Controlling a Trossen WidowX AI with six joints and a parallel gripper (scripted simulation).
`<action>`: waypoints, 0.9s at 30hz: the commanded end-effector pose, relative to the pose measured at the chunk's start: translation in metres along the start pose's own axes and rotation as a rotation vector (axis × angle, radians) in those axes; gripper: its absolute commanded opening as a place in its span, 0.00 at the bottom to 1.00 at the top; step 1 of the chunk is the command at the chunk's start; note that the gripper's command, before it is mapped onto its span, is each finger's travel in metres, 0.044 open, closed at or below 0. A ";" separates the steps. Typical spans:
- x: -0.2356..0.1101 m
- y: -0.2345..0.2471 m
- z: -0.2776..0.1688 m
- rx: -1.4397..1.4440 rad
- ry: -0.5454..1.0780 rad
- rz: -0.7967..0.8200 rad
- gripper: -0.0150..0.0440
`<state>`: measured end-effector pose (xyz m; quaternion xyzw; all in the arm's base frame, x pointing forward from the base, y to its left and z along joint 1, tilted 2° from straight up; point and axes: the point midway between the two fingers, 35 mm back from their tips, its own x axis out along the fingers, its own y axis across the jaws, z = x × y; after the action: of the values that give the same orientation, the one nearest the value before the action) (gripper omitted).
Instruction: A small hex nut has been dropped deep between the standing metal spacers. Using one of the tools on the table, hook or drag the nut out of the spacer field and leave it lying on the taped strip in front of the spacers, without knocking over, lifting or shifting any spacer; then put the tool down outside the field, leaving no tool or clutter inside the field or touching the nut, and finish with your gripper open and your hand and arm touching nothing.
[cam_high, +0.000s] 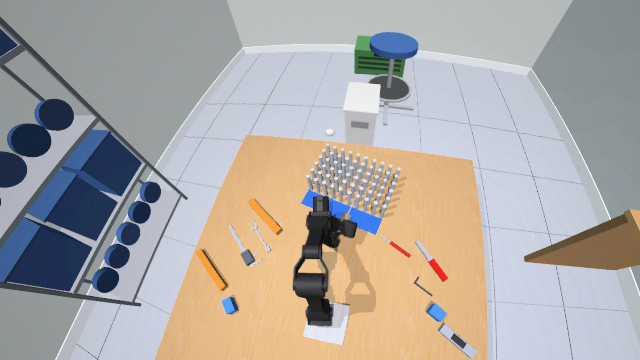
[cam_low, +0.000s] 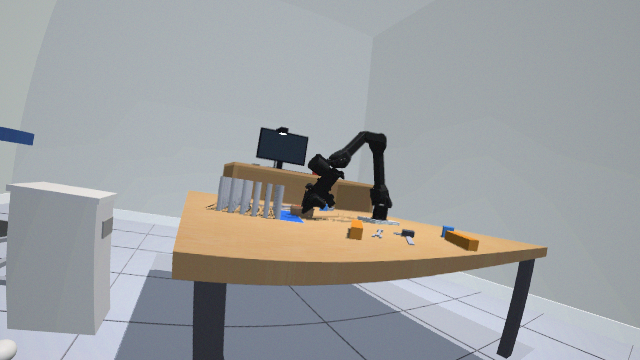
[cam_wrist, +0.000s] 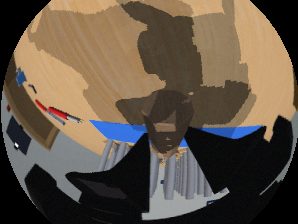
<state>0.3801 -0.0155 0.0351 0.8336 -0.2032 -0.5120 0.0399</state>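
The grey standing spacers (cam_high: 383, 206) (cam_low: 279, 202) (cam_wrist: 171, 180) form a dense field near the table's back edge, upright as far as I can see. The blue taped strip (cam_high: 370, 223) (cam_low: 292, 217) (cam_wrist: 107, 131) lies in front of them. My gripper (cam_high: 346, 221) (cam_low: 306, 206) (cam_wrist: 165, 132) is low at the strip's front side, shut on a brown-handled tool (cam_wrist: 167, 114). A thin pale part of it seems to reach over the strip toward the spacers; its tip is hidden. I cannot make out the nut in any view.
To the right lie a red-handled screwdriver (cam_high: 400, 249), a red-handled knife-like tool (cam_high: 438, 269), a hex key (cam_high: 423, 286), a blue block (cam_high: 436, 311) and a grey device (cam_high: 457, 341). To the left lie orange bars (cam_high: 265, 216) (cam_high: 211, 269), a wrench (cam_high: 261, 236), a grey-headed tool (cam_high: 247, 257) and another blue block (cam_high: 230, 305).
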 end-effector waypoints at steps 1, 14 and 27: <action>0.000 0.000 0.001 -0.001 0.003 -0.003 0.25; -0.004 0.000 0.009 0.000 0.001 -0.002 0.25; -0.008 0.001 0.016 0.000 0.000 -0.002 0.25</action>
<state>0.3658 -0.0109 0.0335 0.8334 -0.2003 -0.5136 0.0389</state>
